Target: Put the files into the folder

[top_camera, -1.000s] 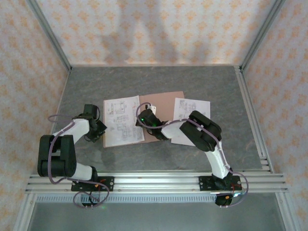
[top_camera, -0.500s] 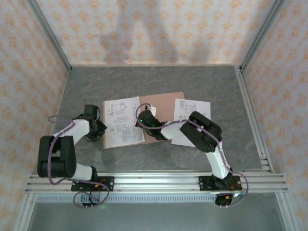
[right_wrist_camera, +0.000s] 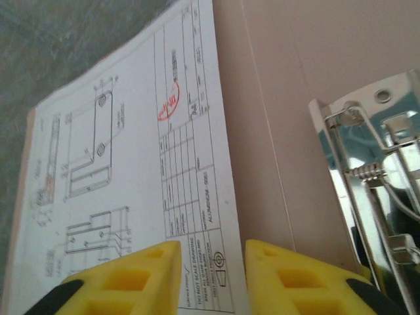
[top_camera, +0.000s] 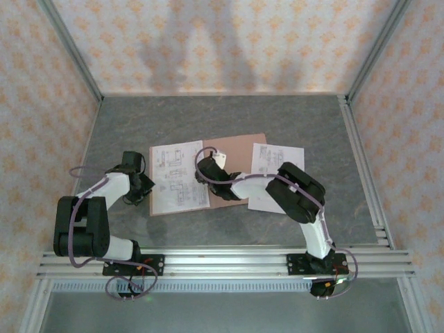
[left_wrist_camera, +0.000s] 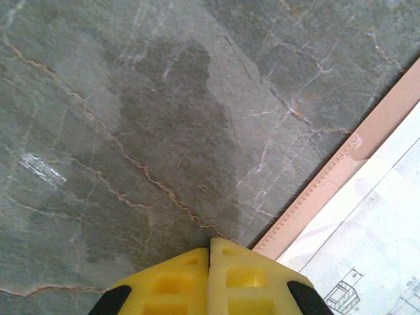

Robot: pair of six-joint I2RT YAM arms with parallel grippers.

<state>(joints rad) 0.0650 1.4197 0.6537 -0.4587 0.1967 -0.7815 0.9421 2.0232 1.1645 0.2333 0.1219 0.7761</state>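
Open folder (top_camera: 243,147) lies mid-surface, one sheet (top_camera: 177,177) on its left half; loose sheet (top_camera: 276,170) overlaps its right edge, long axis near-to-far, rightward of right fingers (right_wrist_camera: 147,275), parted and empty; left fingers (left_wrist_camera: 177,282) shut at folder's left edge; right arm nearer.

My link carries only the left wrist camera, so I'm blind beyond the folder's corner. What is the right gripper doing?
Observer: The right gripper is open, poised over the right edge of the printed sheet that lies on the folder.
Operator: Any paper outside the folder?
Observer: Yes, a second sheet lies at the folder's right edge, mostly on the table.
Operator: Anything else on the folder?
Observer: A metal clip sits on it, right of the gripper.
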